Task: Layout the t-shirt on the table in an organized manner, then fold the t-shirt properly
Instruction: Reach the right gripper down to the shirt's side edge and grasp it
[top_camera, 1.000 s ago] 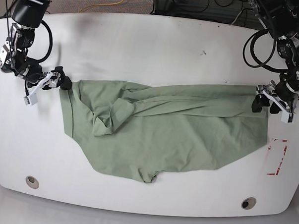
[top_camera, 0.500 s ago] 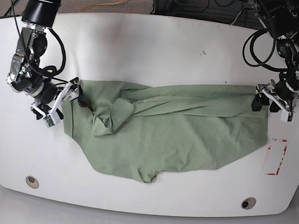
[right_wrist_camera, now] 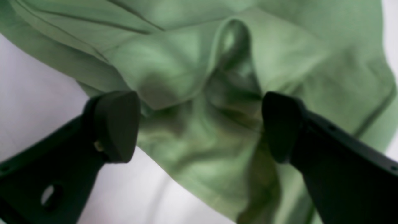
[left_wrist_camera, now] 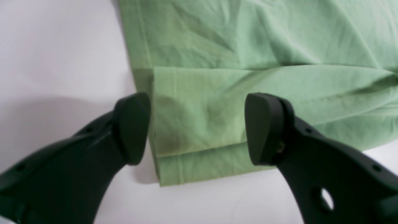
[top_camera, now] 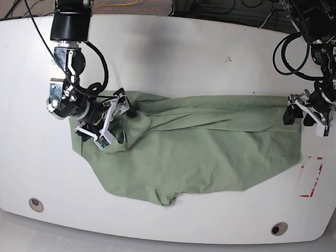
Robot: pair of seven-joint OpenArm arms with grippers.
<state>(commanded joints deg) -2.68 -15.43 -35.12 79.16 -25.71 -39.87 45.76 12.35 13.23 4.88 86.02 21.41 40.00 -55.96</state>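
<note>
Your right claw [top_camera: 113,119] has moved in from the shirt's edge and now hangs over the bunched-up part of the shirt [top_camera: 200,155]. Your left claw [top_camera: 302,115] has stayed by the shirt's corner at 3 o'clock.

You can see the green shirt lying spread across the middle of the white bench [top_camera: 176,54]. It is wide and mostly flat, with a crumpled lump toward 9 o'clock and a long fold running across its top part.

Look at your right claw [right_wrist_camera: 199,124] up close: both fingers [right_wrist_camera: 115,124] are spread wide, with the lump between them, and they hold nothing.

Your left claw [left_wrist_camera: 196,127] is spread wide too. It sits over the folded corner of the shirt [left_wrist_camera: 248,62] and grips nothing. A red tape mark [top_camera: 312,176] is at 4 o'clock, just beside the shirt.
</note>
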